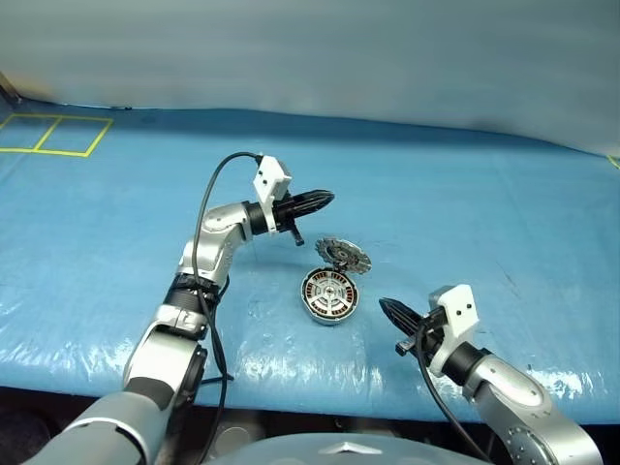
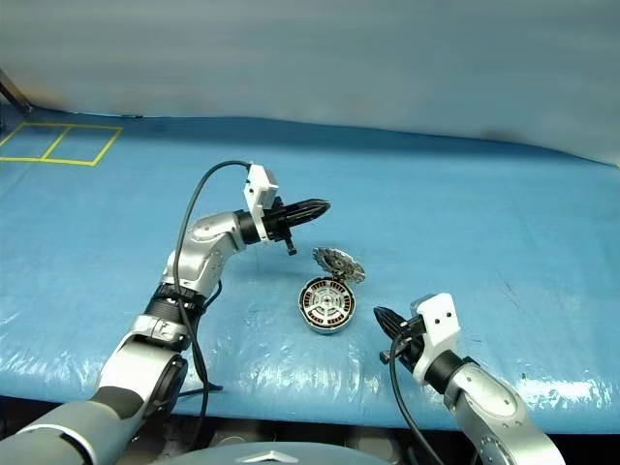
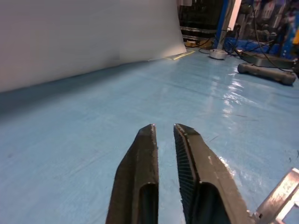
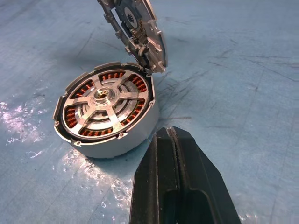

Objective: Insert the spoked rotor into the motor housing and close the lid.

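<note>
Both jaws are closed and hold nothing: the left gripper (image 1: 325,200) hangs above the blue tabletop (image 1: 504,213), the right gripper (image 1: 389,310) just beside the motor housing (image 4: 106,116). Inside the housing sits the spoked rotor (image 4: 103,103), and the lid (image 4: 138,30) leans tilted against the housing's far rim.

Left arm (image 1: 194,281): silver-grey metal segments, black joint bands, grey forearm cover. Black cable looped from forearm to wrist. White boxy camera block (image 1: 271,177) at wrist. Left gripper (image 1: 327,200): two black tapered fingers, ribbed inner faces. Right arm (image 1: 513,392): same finish, white wrist block (image 1: 455,310), black cable. Right gripper (image 1: 386,307): black fingers.
</note>
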You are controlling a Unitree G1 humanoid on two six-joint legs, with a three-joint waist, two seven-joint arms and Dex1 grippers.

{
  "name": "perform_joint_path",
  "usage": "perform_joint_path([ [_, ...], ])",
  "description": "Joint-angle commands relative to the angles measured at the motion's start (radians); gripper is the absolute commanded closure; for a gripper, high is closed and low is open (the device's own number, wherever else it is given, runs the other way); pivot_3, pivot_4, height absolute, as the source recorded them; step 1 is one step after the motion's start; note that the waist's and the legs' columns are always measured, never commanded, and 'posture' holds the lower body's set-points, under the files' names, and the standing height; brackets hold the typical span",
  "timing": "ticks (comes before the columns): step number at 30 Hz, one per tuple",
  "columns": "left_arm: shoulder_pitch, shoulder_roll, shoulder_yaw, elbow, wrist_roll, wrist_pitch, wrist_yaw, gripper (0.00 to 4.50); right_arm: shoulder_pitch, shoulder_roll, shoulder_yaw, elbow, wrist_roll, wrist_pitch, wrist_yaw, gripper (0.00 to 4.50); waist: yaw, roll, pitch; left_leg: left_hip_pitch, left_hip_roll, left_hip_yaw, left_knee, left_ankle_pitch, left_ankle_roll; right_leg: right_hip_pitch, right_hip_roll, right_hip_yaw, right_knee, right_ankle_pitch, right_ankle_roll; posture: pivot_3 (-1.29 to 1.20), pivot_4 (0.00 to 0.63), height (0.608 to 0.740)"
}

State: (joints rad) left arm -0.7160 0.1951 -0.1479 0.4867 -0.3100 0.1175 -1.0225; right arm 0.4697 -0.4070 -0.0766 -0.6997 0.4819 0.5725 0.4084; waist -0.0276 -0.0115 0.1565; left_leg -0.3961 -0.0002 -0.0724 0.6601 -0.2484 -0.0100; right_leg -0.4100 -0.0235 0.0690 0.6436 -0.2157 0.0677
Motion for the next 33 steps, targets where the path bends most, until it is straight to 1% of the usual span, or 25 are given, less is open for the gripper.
perform_joint_path([
  [1, -0.046, 0.000, -0.078, 0.023, 0.054, -0.042, -0.118, 4.47, 0.038, 0.002, -0.035, -0.068, 0.001, -0.029, -0.012, 4.50, 0.000, 0.000, 0.000, 0.000, 0.000, 0.000, 0.000, 0.000, 0.000, 0.000, 0.000, 0.000, 0.000, 0.000, 0.000, 0.00, 0.150, 0.740],
  [7, -0.062, 0.024, -0.208, 0.058, 0.176, -0.165, -0.253, 4.47, 0.087, 0.004, -0.099, -0.108, 0.015, -0.046, -0.017, 4.50, -0.002, 0.000, 0.000, 0.000, 0.000, 0.000, 0.000, 0.000, 0.000, 0.000, 0.000, 0.001, 0.000, -0.002, -0.004, 0.00, 0.150, 0.740],
  [10, -0.053, 0.035, -0.245, 0.063, 0.213, -0.216, -0.297, 4.47, 0.096, 0.001, -0.115, -0.122, 0.008, -0.052, -0.020, 4.50, -0.002, 0.000, 0.000, 0.000, 0.000, 0.000, 0.000, 0.000, 0.000, 0.000, 0.000, 0.001, 0.000, -0.002, -0.004, 0.00, 0.150, 0.740],
  [14, -0.030, 0.079, -0.301, 0.041, 0.275, -0.309, -0.348, 4.47, 0.090, -0.003, -0.126, -0.138, 0.005, -0.049, -0.025, 4.50, -0.002, 0.000, 0.000, 0.000, 0.000, 0.000, 0.000, 0.000, 0.000, 0.000, 0.000, 0.001, 0.000, -0.003, -0.004, 0.00, 0.150, 0.740],
  [16, -0.016, 0.095, -0.313, 0.019, 0.275, -0.297, -0.377, 4.47, 0.082, -0.002, -0.125, -0.141, 0.004, -0.047, -0.028, 4.50, -0.002, 0.000, 0.000, 0.000, 0.000, 0.000, 0.000, 0.000, 0.000, 0.000, 0.000, 0.001, 0.000, -0.003, -0.004, 0.00, 0.150, 0.740],
  [20, 0.016, 0.110, -0.333, 0.014, 0.312, -0.341, -0.370, 4.47, 0.057, -0.002, -0.097, -0.141, 0.000, -0.044, -0.024, 4.50, 0.002, 0.000, 0.000, 0.000, 0.000, 0.000, 0.000, 0.000, 0.000, 0.000, 0.000, 0.000, 0.000, -0.003, -0.004, 0.00, 0.150, 0.740],
  [24, 0.056, 0.112, -0.343, -0.002, 0.328, -0.343, -0.358, 4.47, 0.011, -0.006, -0.064, -0.124, -0.016, -0.020, -0.040, 4.50, 0.003, 0.000, 0.000, 0.000, 0.000, 0.000, 0.001, 0.000, 0.000, 0.001, 0.000, 0.000, 0.000, -0.003, -0.004, 0.00, 0.150, 0.740],
  [27, 0.080, 0.132, -0.344, -0.005, 0.358, -0.399, -0.324, 4.47, -0.028, -0.012, -0.048, -0.117, -0.009, -0.013, -0.037, 4.50, 0.003, 0.000, 0.000, 0.001, 0.000, 0.000, 0.001, 0.000, 0.000, 0.001, 0.000, 0.000, 0.000, -0.003, -0.004, 0.00, 0.150, 0.740],
  [30, 0.113, 0.096, -0.238, -0.115, 0.225, -0.295, -0.266, 4.47, -0.063, -0.028, -0.011, -0.112, -0.025, -0.013, -0.027, 4.50, 0.001, 0.001, -0.001, 0.002, 0.000, 0.000, 0.001, 0.000, 0.000, 0.002, 0.000, 0.001, 0.000, -0.003, -0.004, 0.00, 0.150, 0.740],
  [32, 0.147, 0.108, -0.184, -0.247, 0.140, -0.204, -0.252, 4.47, -0.093, -0.033, 0.033, -0.094, -0.043, -0.011, -0.023, 4.50, 0.001, 0.000, 0.000, 0.001, 0.000, -0.001, 0.001, 0.000, 0.000, 0.001, 0.000, 0.000, 0.001, -0.003, -0.004, 0.00, 0.150, 0.740],
  [33, 0.174, 0.124, -0.156, -0.326, 0.094, -0.146, -0.244, 4.49, -0.114, -0.030, 0.062, -0.079, -0.051, -0.011, -0.018, 4.32, -0.002, 0.000, 0.000, 0.000, 0.001, -0.001, 0.001, 0.000, 0.000, 0.000, 0.000, 0.000, 0.001, -0.003, -0.004, 0.00, 0.150, 0.740],
])
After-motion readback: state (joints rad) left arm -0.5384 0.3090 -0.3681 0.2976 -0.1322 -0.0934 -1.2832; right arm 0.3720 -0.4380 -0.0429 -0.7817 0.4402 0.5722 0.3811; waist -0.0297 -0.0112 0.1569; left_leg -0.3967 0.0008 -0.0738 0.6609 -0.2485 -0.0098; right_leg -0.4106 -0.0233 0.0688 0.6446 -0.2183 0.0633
